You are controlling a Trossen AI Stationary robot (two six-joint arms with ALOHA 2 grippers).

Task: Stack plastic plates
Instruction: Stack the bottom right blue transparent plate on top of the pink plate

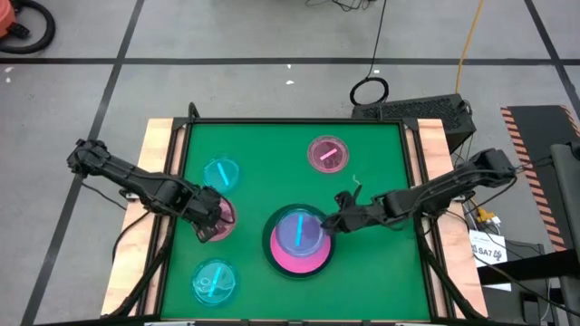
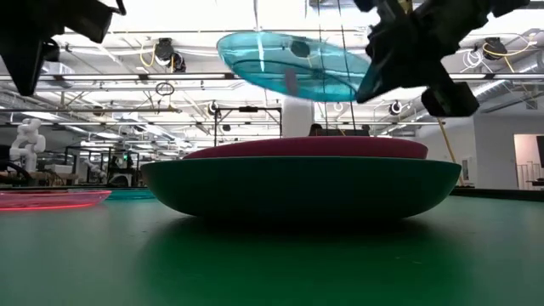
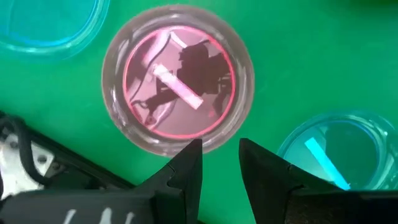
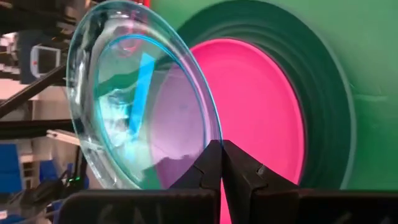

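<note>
My right gripper (image 4: 219, 163) is pinched shut on the rim of a cyan plate (image 4: 140, 93), which I hold tilted in the air over the stack. In the low view that plate (image 2: 293, 66) hangs clear above the stack, not touching it, with my right gripper (image 2: 387, 68) at its edge. From above, the cyan plate (image 1: 297, 230) sits over the back part of the pink plate (image 1: 299, 258), and my right gripper (image 1: 332, 223) reaches in from the right side of the table.

The stack has the hot pink plate (image 4: 261, 118) lying inside the dark green plate (image 4: 323, 99). The green plate (image 2: 302, 187) rests flat on the green mat (image 1: 381, 272), near the front middle.

My left gripper (image 3: 219, 163) hovers at the left of the mat, its fingers (image 3: 186, 171) partly apart well above a small pink plate (image 3: 177, 87); they hold nothing. From above, that left gripper (image 1: 210, 210) covers part of this pink plate (image 1: 219, 225).

Two more cyan plates lie flat on the mat to either side of it: one toward the back (image 1: 221, 172), one toward the front (image 1: 214, 281).

Farthest back, a second small pink plate (image 1: 328, 154) lies alone, well apart from the stack.
</note>
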